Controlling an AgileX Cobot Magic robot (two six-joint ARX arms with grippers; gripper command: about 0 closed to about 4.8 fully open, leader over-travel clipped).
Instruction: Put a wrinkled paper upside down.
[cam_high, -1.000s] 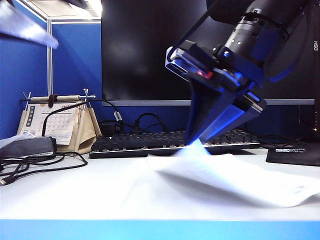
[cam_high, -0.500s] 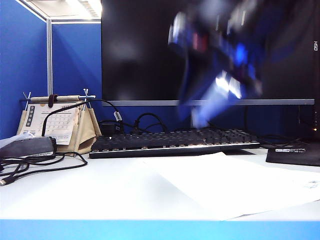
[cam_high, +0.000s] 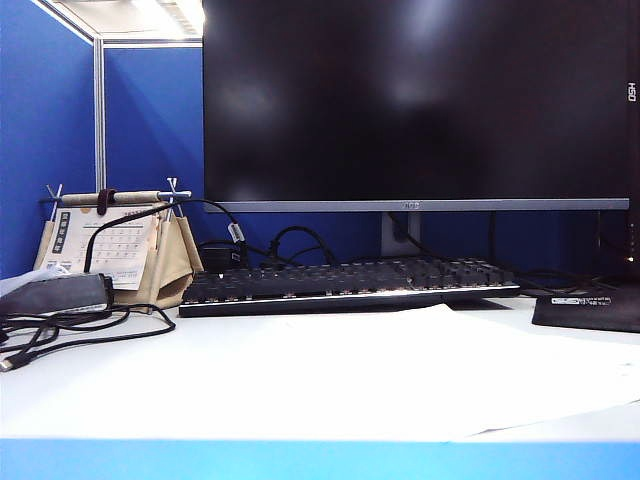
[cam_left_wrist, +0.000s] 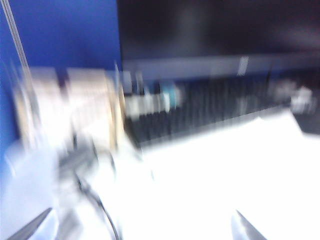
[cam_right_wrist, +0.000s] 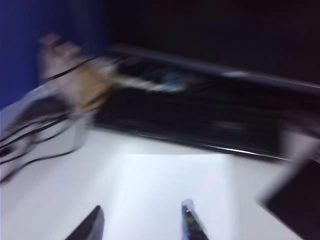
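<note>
Since both the left gripper (cam_left_wrist: 140, 227) and right gripper (cam_right_wrist: 142, 222) hang open and empty above the wrinkled paper (cam_high: 440, 365), lying flat on the desk (cam_high: 150, 385) below them, I'd just check it's fully turned over.

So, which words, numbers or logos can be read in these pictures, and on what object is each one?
"HSD": sideways at the monitor's right edge; uncertain.
Logo on the monitor's lower bezel: too small.
Desk calendar: print too small.
Label on black pad: too small.
Wrinkled paper: blank.
</note>
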